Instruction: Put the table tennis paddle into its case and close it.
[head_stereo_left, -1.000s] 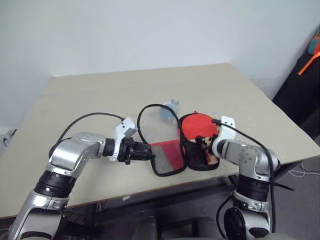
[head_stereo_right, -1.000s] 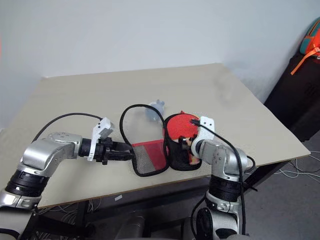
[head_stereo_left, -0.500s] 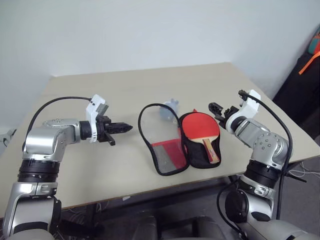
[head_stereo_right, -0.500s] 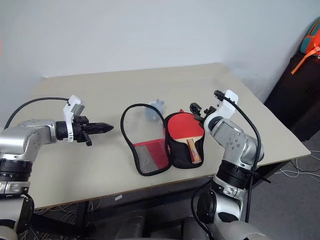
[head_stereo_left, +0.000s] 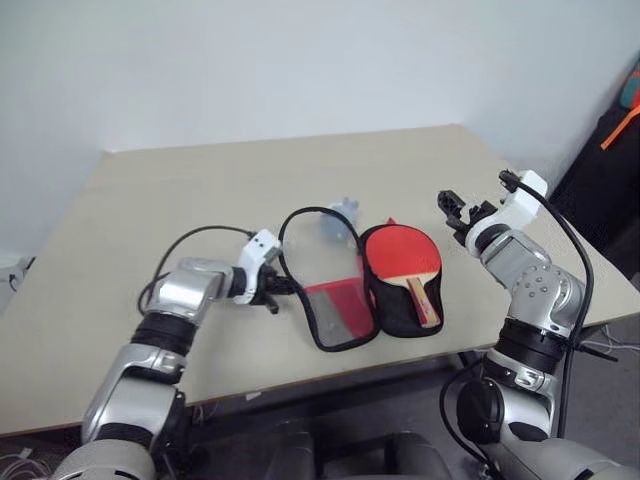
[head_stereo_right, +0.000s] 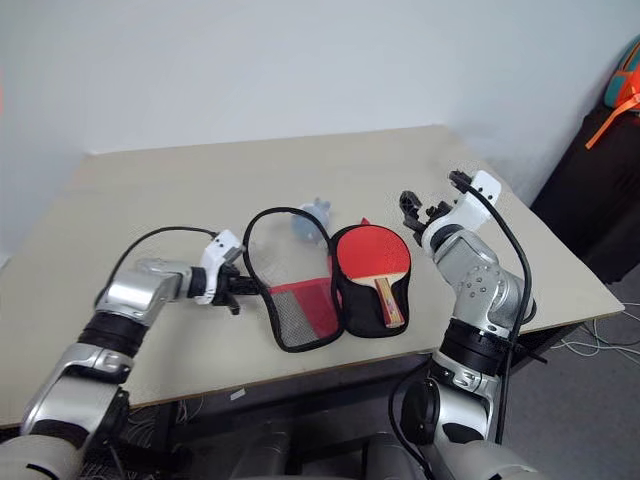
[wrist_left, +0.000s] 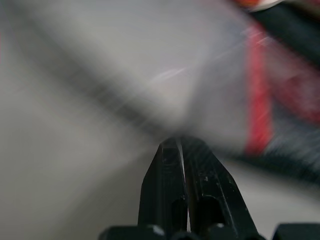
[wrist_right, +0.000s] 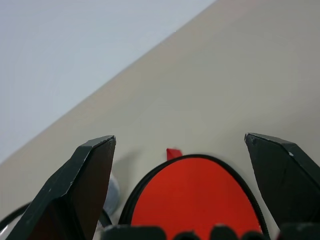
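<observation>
Near the table's (head_stereo_left: 150, 180) front edge, case (head_stereo_left: 345, 285) lies unzipped w/ paddle (head_stereo_left: 405, 262) inside; left tool (head_stereo_left: 283, 288) pinched closed, right tool (head_stereo_left: 452, 207) spread wide.

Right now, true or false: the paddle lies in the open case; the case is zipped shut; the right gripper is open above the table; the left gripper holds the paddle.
1. The paddle lies in the open case: true.
2. The case is zipped shut: false, it lies spread open.
3. The right gripper is open above the table: true.
4. The left gripper holds the paddle: false, it is shut at the case's left edge.
</observation>
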